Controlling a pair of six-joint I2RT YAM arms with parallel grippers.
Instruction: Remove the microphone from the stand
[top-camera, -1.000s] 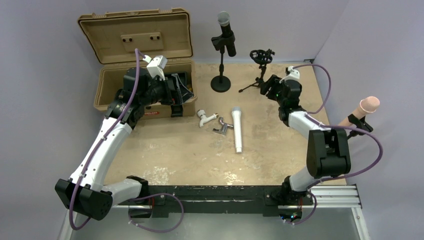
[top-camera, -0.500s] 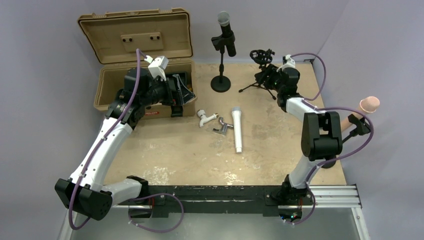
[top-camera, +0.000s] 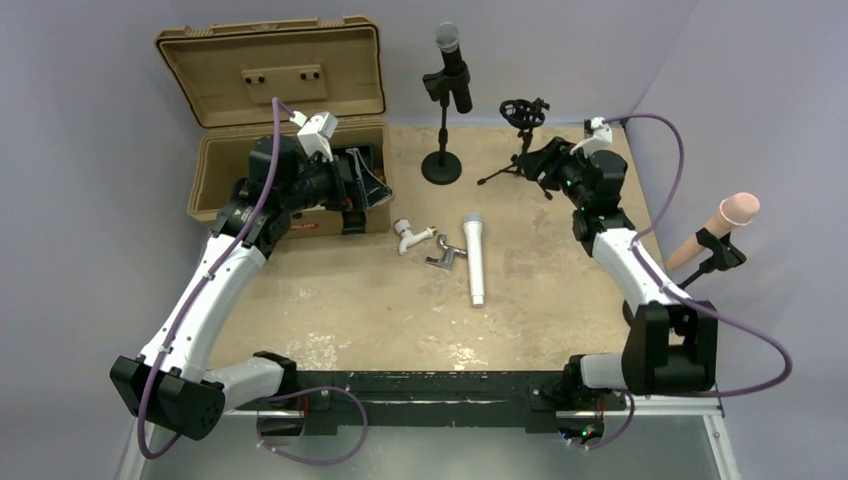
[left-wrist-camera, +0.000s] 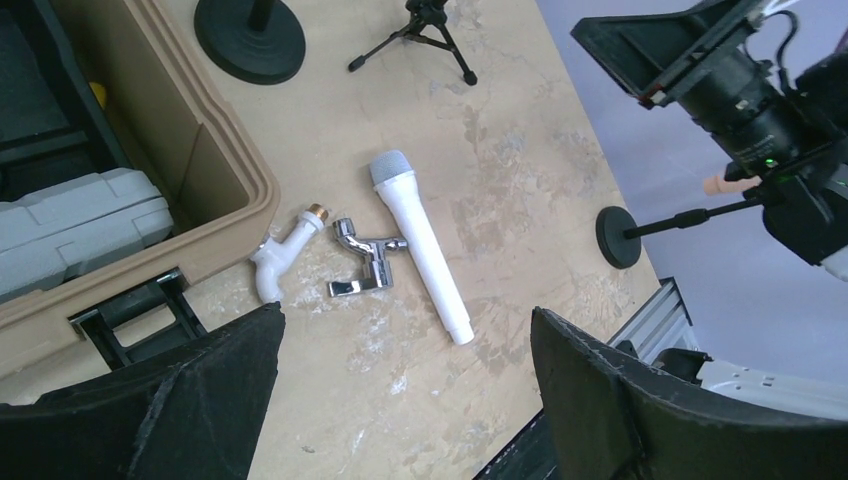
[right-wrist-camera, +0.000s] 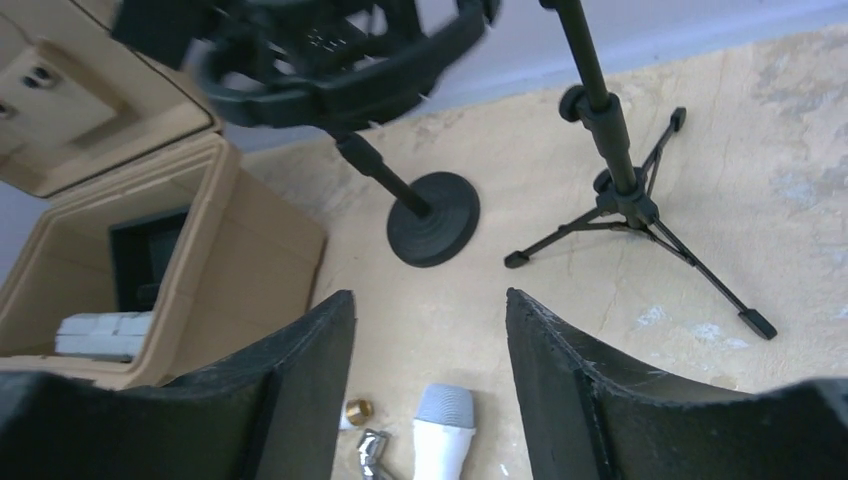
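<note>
A black microphone sits clipped in a round-based stand at the back of the table. A beige microphone rests in a second stand at the right edge. A white microphone lies flat mid-table. My right gripper hovers open beside a small tripod with an empty shock mount. In the right wrist view this gripper holds nothing and looks toward the round base. My left gripper is open and empty by the case.
An open tan case stands at the back left. A white pipe fitting and a chrome tap lie beside the white microphone. The shock mount hangs close above my right fingers, and the tripod legs spread to their right.
The right arm has swung its elbow out to the right and down, and its gripper has stayed near the tripod. The left arm has not moved.
</note>
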